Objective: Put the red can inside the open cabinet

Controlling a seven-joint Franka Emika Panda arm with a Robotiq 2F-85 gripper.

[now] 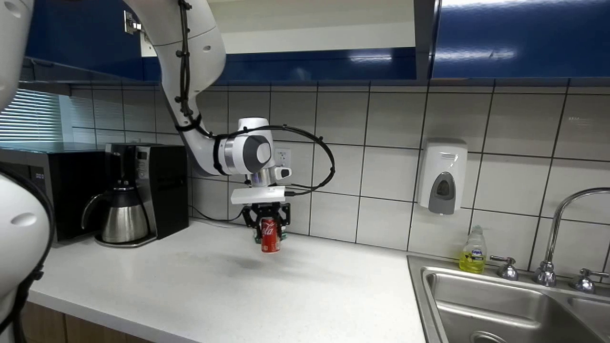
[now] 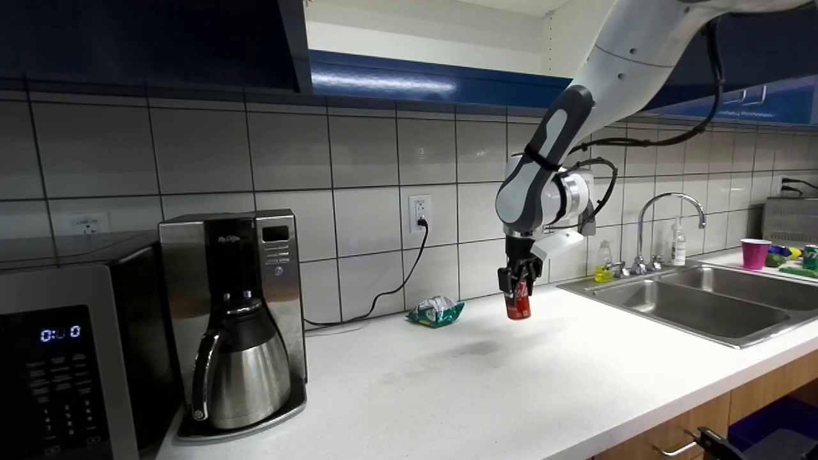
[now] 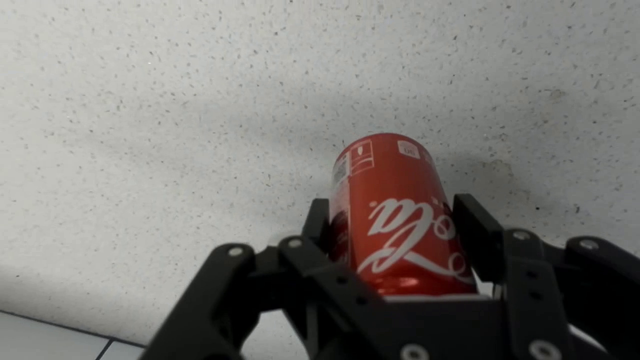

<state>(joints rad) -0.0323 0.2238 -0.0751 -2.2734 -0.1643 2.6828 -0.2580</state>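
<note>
"Cola" can (image 3: 395,200), "Dawn" bottle (image 1: 472,255), "Mr. Coffee" coffeemaker (image 2: 280,291)

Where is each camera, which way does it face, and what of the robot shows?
An exterior view: before the counter, facing the tiled wall, sink at picture right; arm and end effector show.
An exterior view: nearer the coffee maker, facing obliquely along the counter toward the sink; arm at picture right, end effector included.
Wrist view: on the wrist, looking down past the fingers at the red can and counter; of the robot, only the end effector shows.
Shared: both exterior views show the coffee maker, open cabinet, sink and red can.
</note>
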